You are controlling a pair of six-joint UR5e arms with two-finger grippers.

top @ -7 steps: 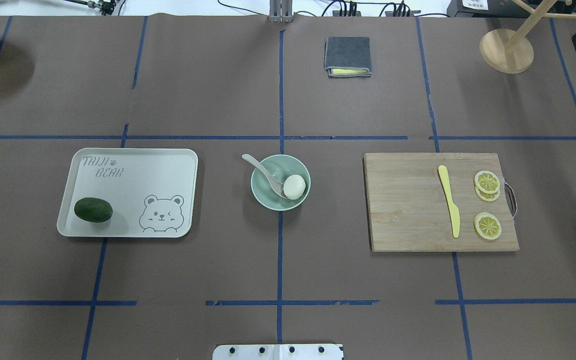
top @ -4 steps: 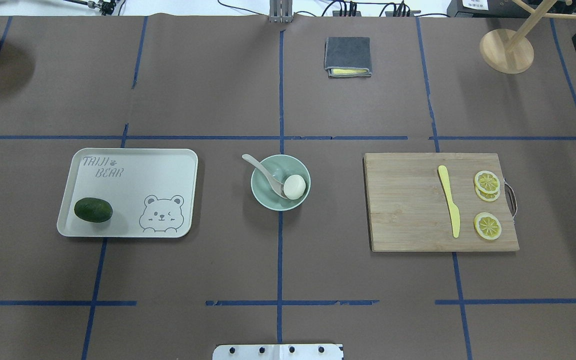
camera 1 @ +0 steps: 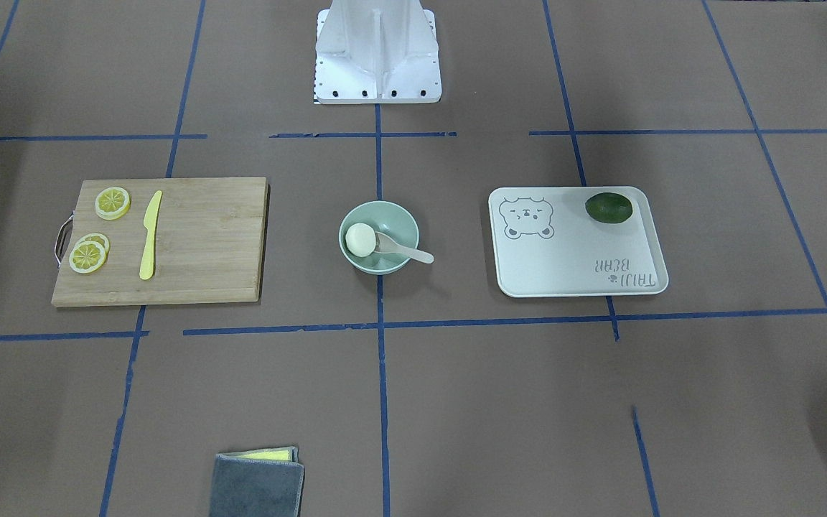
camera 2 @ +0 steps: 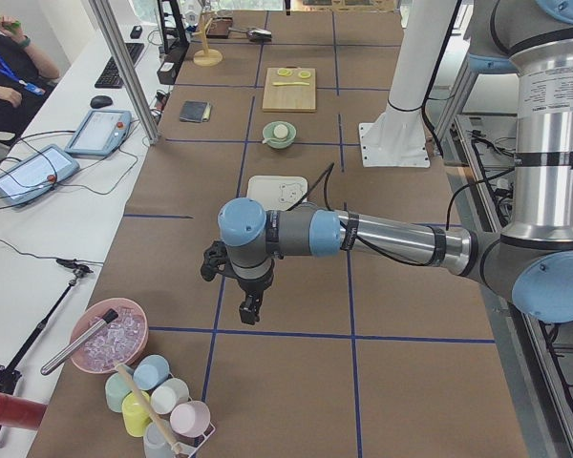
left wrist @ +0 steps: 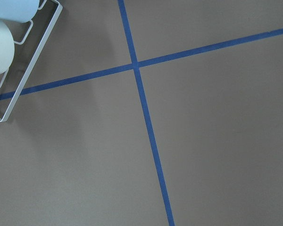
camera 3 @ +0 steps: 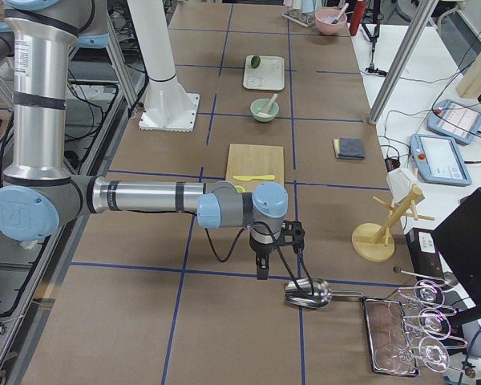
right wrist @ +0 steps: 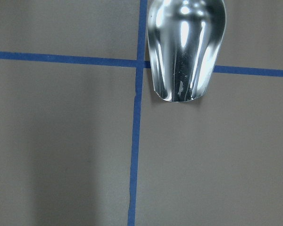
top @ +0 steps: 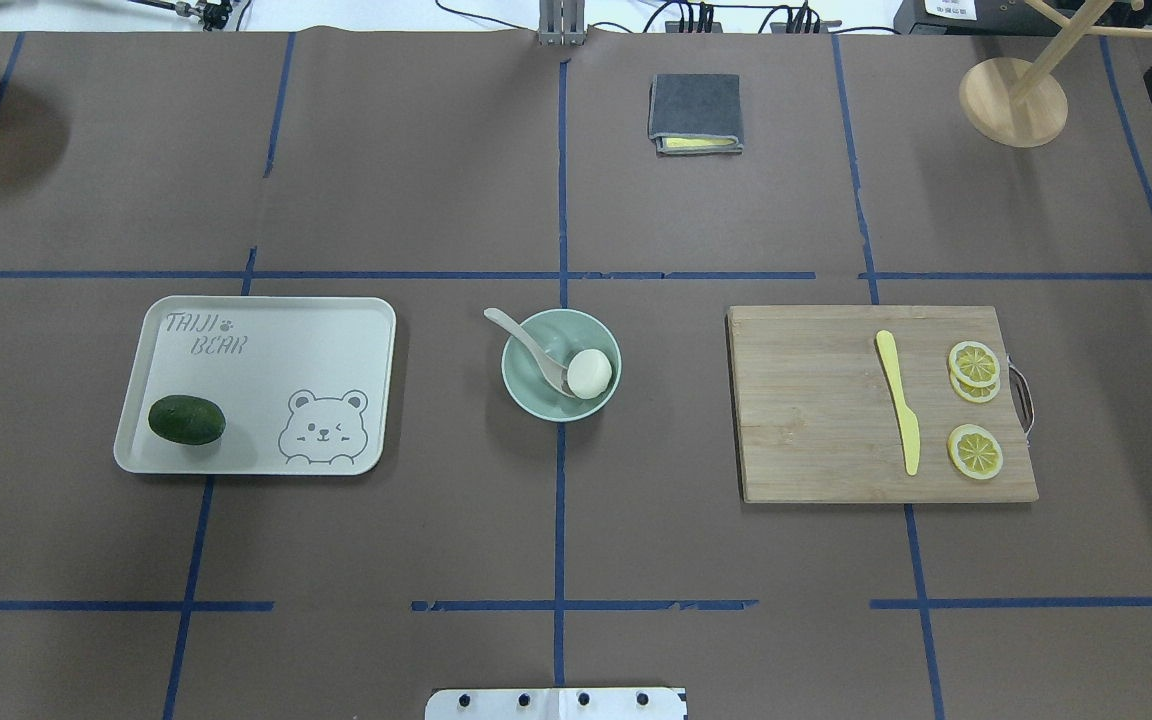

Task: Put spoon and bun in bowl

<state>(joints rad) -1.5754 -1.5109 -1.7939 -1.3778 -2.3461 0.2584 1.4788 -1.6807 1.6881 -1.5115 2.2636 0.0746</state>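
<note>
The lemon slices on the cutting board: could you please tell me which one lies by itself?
The slice at the board's robot-side corner lies alone; the other two overlap farther away.

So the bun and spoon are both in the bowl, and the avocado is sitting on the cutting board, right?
Not quite. The bun and spoon are both in the bowl, but the avocado is sitting on the tray, not on the cutting board. The overhead view shows this plainly.
</note>
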